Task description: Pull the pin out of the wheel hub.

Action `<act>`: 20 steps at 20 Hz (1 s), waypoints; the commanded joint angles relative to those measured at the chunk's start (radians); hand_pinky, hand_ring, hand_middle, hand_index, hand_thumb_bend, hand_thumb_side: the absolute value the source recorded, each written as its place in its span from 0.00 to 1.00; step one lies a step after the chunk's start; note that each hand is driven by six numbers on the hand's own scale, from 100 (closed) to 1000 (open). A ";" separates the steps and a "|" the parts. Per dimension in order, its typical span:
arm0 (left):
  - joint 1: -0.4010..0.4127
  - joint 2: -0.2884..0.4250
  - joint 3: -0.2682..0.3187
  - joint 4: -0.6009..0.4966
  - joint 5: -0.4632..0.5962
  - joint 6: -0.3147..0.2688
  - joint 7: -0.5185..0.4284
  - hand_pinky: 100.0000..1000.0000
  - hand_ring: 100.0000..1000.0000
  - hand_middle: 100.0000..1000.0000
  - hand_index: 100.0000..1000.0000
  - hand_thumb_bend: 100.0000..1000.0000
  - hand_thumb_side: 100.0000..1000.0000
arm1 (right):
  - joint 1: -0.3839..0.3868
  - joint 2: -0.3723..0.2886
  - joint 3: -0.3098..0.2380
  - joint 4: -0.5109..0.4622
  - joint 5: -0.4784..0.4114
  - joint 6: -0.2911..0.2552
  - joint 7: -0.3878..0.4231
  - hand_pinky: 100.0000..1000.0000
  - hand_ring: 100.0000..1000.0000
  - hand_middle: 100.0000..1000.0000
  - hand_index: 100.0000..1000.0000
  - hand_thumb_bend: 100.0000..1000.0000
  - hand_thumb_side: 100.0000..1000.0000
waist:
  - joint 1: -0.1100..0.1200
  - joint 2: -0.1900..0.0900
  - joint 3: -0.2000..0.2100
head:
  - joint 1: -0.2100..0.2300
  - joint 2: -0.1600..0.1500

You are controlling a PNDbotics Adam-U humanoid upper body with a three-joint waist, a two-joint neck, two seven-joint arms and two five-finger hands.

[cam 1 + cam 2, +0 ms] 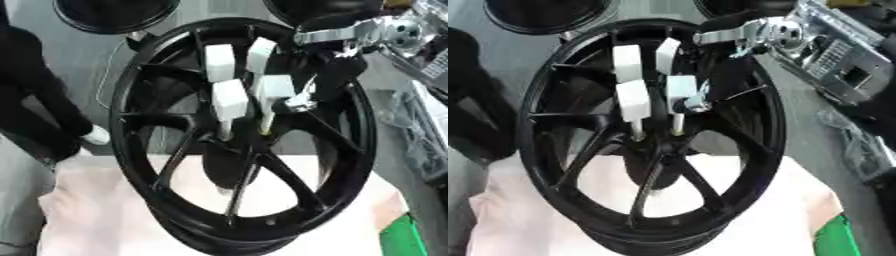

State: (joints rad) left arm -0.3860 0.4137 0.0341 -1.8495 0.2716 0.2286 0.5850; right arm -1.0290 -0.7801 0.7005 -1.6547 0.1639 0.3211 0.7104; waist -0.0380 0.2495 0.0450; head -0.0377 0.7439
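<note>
A black spoked wheel (350, 130) lies flat on a pale table (105, 210). Its hub (229, 155) sits at the middle of the spokes. My right hand (262, 85) comes in from the upper right through the rim, its dark and silver fingers (230, 100) reaching left toward white blocks on pins at the hub. A thin pale pin (266, 124) runs from under one block down to the hub, and the fingers and thumb are open near its top. A second pale rod (636, 131) shows beside it. A person's leg (94, 135) is a dark shape beside the rim's left edge, a white tip showing.
Two more black tyres (114, 15) lie beyond the wheel at the top. A silver metal frame with parts (842, 55) runs along the right, with a clear plastic bag (420, 145) below it. A green object (404, 237) sits at the table's lower right corner.
</note>
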 commanded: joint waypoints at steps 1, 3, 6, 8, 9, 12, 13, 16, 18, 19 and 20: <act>-0.015 0.017 0.003 -0.018 0.002 -0.001 -0.003 0.69 0.73 0.76 0.72 0.51 0.46 | -0.016 -0.001 -0.003 0.010 0.009 -0.003 0.006 0.78 0.70 0.65 0.74 0.34 0.33 | 0.005 -0.012 0.003 | -0.004 -0.012; -0.015 0.017 0.003 -0.018 0.003 -0.001 -0.003 0.69 0.73 0.76 0.72 0.51 0.46 | -0.016 0.004 0.000 0.019 0.012 -0.004 0.007 0.77 0.69 0.63 0.74 0.33 0.31 | 0.005 -0.011 0.003 | -0.004 -0.012; -0.015 0.016 0.003 -0.018 0.003 -0.001 -0.004 0.69 0.73 0.76 0.72 0.51 0.46 | -0.015 0.010 -0.003 0.025 0.008 0.003 -0.007 0.76 0.65 0.57 0.70 0.30 0.28 | 0.005 -0.011 0.003 | -0.004 -0.011; -0.015 0.017 0.003 -0.017 0.004 -0.001 -0.004 0.69 0.73 0.76 0.72 0.51 0.46 | -0.014 0.012 -0.009 0.022 -0.002 0.017 -0.028 0.75 0.62 0.52 0.68 0.25 0.26 | 0.006 -0.012 0.002 | -0.003 -0.011; -0.015 0.017 0.003 -0.017 0.004 -0.001 -0.004 0.69 0.73 0.76 0.72 0.51 0.46 | -0.014 0.012 -0.012 0.018 -0.007 0.023 -0.038 0.75 0.60 0.49 0.66 0.21 0.24 | 0.006 -0.012 0.002 | -0.003 -0.011; -0.014 0.017 0.002 -0.017 0.004 0.000 -0.005 0.69 0.73 0.76 0.72 0.51 0.46 | -0.014 0.009 -0.020 0.000 -0.026 0.041 -0.064 0.74 0.57 0.43 0.60 0.15 0.17 | 0.005 -0.012 0.002 | -0.002 -0.011; -0.014 0.018 0.002 -0.017 0.004 0.000 -0.005 0.69 0.73 0.76 0.72 0.51 0.46 | -0.014 0.007 -0.022 -0.006 -0.032 0.047 -0.070 0.74 0.57 0.43 0.60 0.15 0.17 | 0.005 -0.013 0.003 | -0.002 -0.011; -0.013 0.018 0.003 -0.016 0.004 0.000 -0.005 0.69 0.73 0.76 0.73 0.50 0.46 | -0.010 -0.003 -0.040 -0.028 -0.048 0.055 -0.085 0.73 0.52 0.34 0.54 0.09 0.13 | 0.005 -0.014 0.002 | -0.003 -0.011; -0.012 0.019 0.003 -0.016 0.004 0.000 -0.005 0.69 0.73 0.76 0.73 0.50 0.46 | 0.000 -0.023 -0.073 -0.061 -0.066 0.057 -0.096 0.73 0.50 0.32 0.54 0.07 0.12 | 0.004 -0.014 0.000 | -0.003 -0.012; -0.011 0.020 0.003 -0.016 0.004 0.000 -0.005 0.69 0.73 0.76 0.73 0.50 0.46 | 0.005 -0.034 -0.093 -0.079 -0.076 0.057 -0.100 0.73 0.49 0.31 0.53 0.07 0.12 | 0.004 -0.015 -0.001 | -0.001 -0.012; -0.011 0.020 0.004 -0.016 0.004 0.000 -0.005 0.69 0.73 0.76 0.73 0.50 0.46 | 0.012 -0.046 -0.113 -0.099 -0.087 0.057 -0.102 0.73 0.49 0.30 0.53 0.07 0.11 | 0.004 -0.015 -0.002 | -0.001 -0.012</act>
State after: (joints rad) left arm -0.3872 0.4136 0.0339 -1.8495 0.2724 0.2294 0.5821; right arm -1.0030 -0.7853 0.6258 -1.7203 0.0925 0.3771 0.6174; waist -0.0369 0.2532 0.0434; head -0.0378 0.7435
